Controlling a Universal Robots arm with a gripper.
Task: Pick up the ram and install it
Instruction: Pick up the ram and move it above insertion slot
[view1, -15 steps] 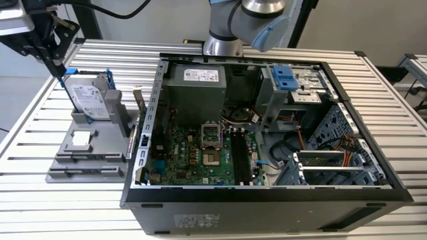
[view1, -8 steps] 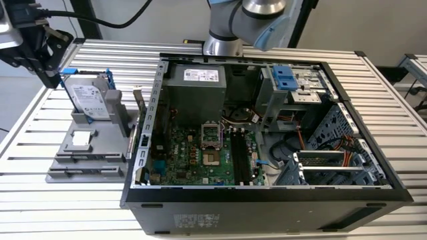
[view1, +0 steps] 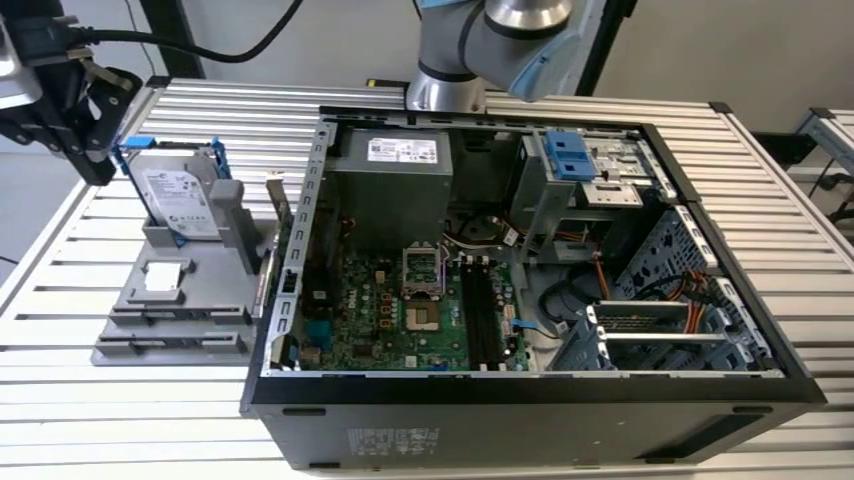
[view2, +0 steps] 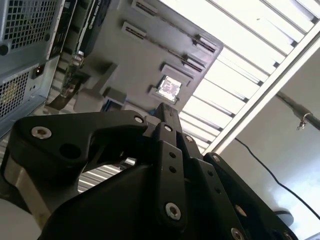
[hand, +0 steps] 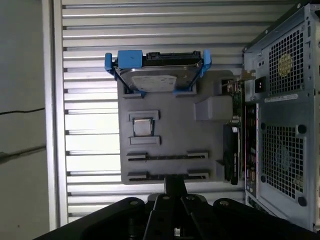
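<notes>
One black robot hand (view1: 96, 168) is hanging over the slatted metal table (view1: 120, 425), above a grey moulded holder (hand: 170, 137). The holder is lying just beside an open black computer tower (view1: 534, 405), on the exterior view's left of it. The fingers are pressing together, with nothing showing between them in both wrist views.

In the first wrist view the fingertips are overlapping the end of the holder farthest from a boxy silver hard drive with blue rails (hand: 157, 77). The drive is standing on edge at the other end.

Two long clip-ended slots (hand: 150, 156) are running across the hand's end of the holder, a thin dark strip sitting in each. I cannot tell whether either strip is the edge of the ram.

A small silver square chip (hand: 142, 126) is resting in a pocket between drive and slots. A dark circuit card (hand: 235, 150) is standing on edge between holder and tower.

Inside the tower a green motherboard (view1: 387, 310) is lying flat, its black memory slots (view1: 481, 310) running beside the processor socket (view1: 422, 270). Whether a stick is seated there cannot be told.
</notes>
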